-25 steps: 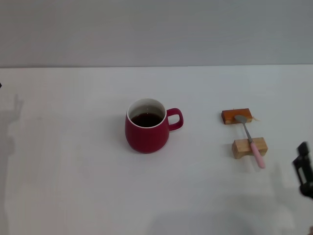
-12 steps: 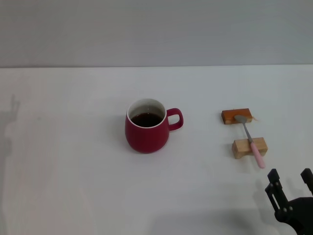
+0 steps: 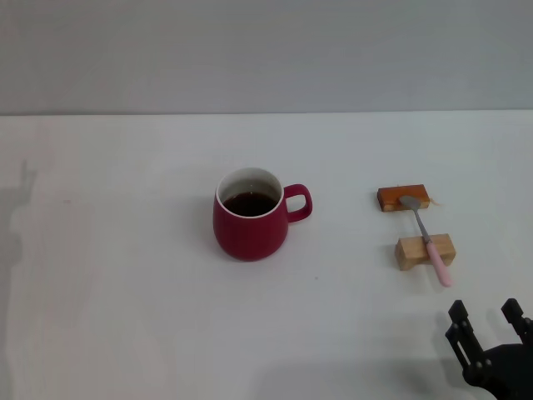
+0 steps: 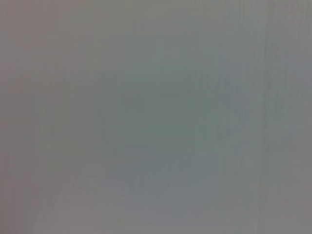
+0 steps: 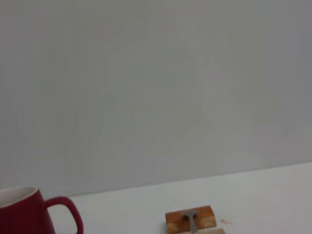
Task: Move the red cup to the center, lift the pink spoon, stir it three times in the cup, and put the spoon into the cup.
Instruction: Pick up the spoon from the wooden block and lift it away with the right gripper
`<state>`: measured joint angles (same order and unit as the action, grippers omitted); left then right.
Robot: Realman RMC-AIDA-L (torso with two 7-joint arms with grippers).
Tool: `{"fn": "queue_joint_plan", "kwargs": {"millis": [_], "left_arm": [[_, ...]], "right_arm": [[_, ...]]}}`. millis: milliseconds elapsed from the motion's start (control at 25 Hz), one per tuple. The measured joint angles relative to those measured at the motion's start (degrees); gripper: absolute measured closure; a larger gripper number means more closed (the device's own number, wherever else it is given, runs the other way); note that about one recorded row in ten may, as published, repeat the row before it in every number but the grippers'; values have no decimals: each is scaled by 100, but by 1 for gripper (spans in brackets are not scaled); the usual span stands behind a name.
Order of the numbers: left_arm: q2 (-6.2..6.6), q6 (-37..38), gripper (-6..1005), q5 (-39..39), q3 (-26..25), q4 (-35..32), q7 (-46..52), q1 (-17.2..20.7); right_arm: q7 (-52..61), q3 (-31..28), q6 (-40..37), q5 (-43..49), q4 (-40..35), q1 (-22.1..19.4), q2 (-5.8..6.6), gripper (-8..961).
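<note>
Red cup (image 3: 251, 216) sits on the white table (image 3: 125, 275), dark liquid inside, handle turned toward the pink spoon (image 3: 427, 242). Well to the right of the cup, that spoon lies across two wooden blocks (image 3: 425, 251), bowl on the farther one. My right gripper (image 3: 487, 321) hangs near the spoon's pink end, fingers (image 3: 458, 317) spread apart, holding nothing. My left gripper is out of sight.

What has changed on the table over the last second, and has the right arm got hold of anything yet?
The right gripper swung in from the right edge to the near right corner, now just short of the pink spoon, fingers open, holding nothing. The spoon still lies across its two wooden blocks, and the red cup has not moved. The left gripper is out of view.
</note>
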<state>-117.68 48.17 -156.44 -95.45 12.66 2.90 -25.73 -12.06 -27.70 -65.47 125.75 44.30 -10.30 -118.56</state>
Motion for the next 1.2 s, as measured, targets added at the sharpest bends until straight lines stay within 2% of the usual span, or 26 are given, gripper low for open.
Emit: {"fn": "queue_joint_plan", "kwargs": {"millis": [1200], "left_arm": [[-4, -1, 160, 9, -7, 0, 0, -4]], "right_arm": [[73, -151, 654, -39, -292, 719, 28, 236]]}}
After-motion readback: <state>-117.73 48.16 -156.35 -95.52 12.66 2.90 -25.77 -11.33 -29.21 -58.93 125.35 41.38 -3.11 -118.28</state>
